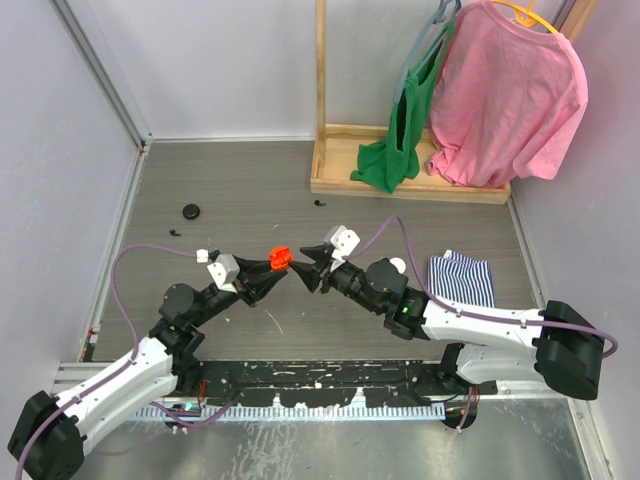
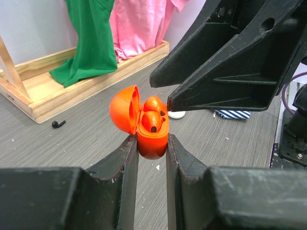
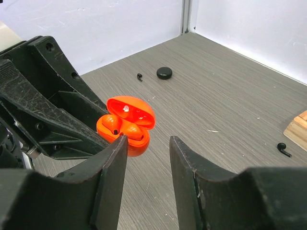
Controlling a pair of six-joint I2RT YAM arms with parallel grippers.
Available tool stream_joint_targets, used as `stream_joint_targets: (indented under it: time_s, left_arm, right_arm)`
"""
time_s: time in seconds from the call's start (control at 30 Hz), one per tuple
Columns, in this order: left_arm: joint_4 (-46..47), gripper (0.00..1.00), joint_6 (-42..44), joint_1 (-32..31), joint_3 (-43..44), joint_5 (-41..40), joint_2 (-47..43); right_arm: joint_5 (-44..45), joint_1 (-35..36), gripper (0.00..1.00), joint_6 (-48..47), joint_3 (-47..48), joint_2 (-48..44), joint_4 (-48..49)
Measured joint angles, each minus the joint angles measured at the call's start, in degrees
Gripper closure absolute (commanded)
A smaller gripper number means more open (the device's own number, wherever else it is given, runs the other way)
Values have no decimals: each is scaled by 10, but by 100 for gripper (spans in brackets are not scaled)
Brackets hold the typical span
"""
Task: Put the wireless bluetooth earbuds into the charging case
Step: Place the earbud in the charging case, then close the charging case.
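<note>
While the left hand (image 2: 151,140) is clenched on the opened orange charging case (image 2: 153,146), upright above the middle of the table (image 1: 250,190), both orange earbuds (image 2: 152,122) sit inside it; right hand (image 3: 147,141), fingers parted and empty, points at them from just beside.

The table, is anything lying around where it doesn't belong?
Yes. One black earbud lies loose near the black round case. Another black earbud lies on its own by the wooden rack base. Neither is in a case. The orange case looks fine: it is open with two orange earbuds inside.
</note>
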Motion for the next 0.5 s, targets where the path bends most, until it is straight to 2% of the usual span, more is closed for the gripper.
stream_joint_targets:
  time_s: [0.3,0.5]
  left_arm:
    - [0,94,0,0,0,5,0]
    - [0,94,0,0,0,10,0]
  right_arm:
    - [15,0,54,0,0,-2,0]
    - [21,0,44,-2,0,-11,-10]
